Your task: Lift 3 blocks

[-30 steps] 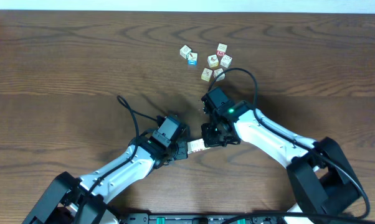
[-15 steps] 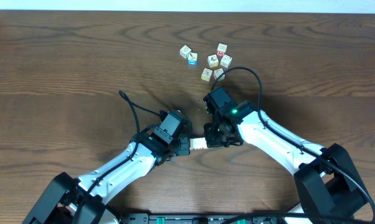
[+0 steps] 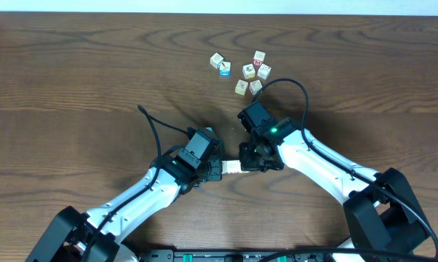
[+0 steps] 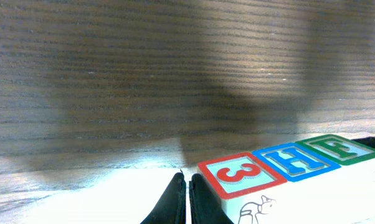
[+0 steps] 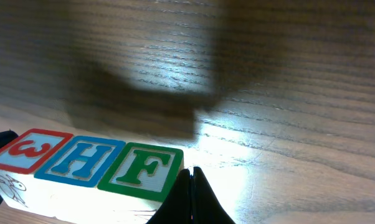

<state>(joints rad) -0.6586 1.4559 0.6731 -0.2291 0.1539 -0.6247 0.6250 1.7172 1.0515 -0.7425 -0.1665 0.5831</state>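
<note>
Three blocks stand side by side in a row (image 3: 232, 168) between my two grippers. In the wrist views they show a red 3 (image 4: 241, 174), a blue H (image 4: 293, 160) and a green F (image 4: 337, 148). My left gripper (image 4: 187, 180) is shut, its fingers pressed against the outer side of the 3 block (image 5: 28, 149). My right gripper (image 5: 191, 173) is also shut and presses against the outer side of the F block (image 5: 141, 170). The H block (image 5: 81, 160) is squeezed in the middle. I cannot tell whether the row touches the table.
Several loose picture cubes (image 3: 241, 70) lie in a cluster at the far side of the wooden table (image 3: 73, 80), beyond the right arm. A black cable (image 3: 295, 87) loops up from the right arm near that cluster. Both arms reach in from the near edge.
The left gripper has shifted slightly away from the near edge. The grippers stay shut.
</note>
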